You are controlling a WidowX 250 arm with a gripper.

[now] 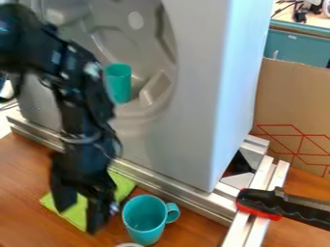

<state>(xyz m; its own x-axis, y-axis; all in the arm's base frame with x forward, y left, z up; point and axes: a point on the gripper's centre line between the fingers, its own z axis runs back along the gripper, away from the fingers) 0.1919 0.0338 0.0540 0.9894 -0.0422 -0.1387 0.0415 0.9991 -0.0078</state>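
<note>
Black two-finger gripper (78, 222), jaws spread over flat lime-green cloth (122, 184); teal mug w/ handle (144, 220) just beside, toward wood table's (22, 166) near edge; for clean pinch, square jaws, clear mug rim.

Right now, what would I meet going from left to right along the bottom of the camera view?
The black gripper → the turquoise mug → the black-and-red tool handle.
</note>
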